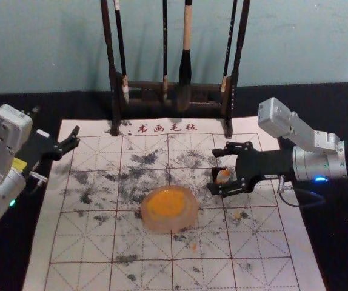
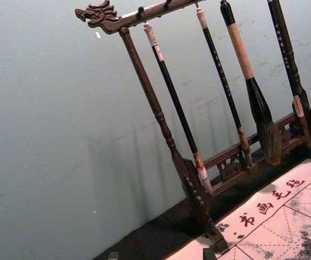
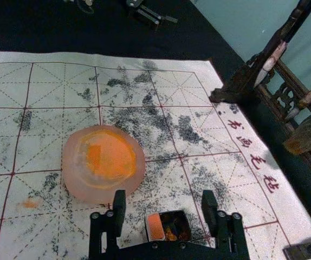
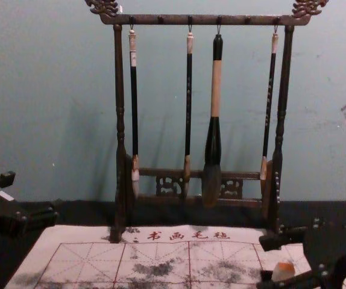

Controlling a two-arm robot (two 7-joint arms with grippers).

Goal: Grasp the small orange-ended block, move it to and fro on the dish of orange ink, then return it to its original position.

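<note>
One small block (image 1: 222,176), its orange end bright against pale sides, stood on the gridded sheet (image 1: 77,242) between the fingers of your right gripper (image 1: 213,171). In the right wrist view, a dark patch flecked with orange lay right beside that orange face. Your right pincer was spread wide, one finger to each side of the block, with a gap at either side in the wrist view; it held nothing. Just to the left of it, and a little nearer to you, sat the round pinkish dish (image 1: 169,226), with orange ink (image 1: 165,204) pooled across its middle. Your left gripper (image 1: 56,126) was parked over the sheet's left edge, its fingers apart and empty. At the back, four brushes (image 4: 216,90) hung from a dark wooden rack (image 4: 203,20).
</note>
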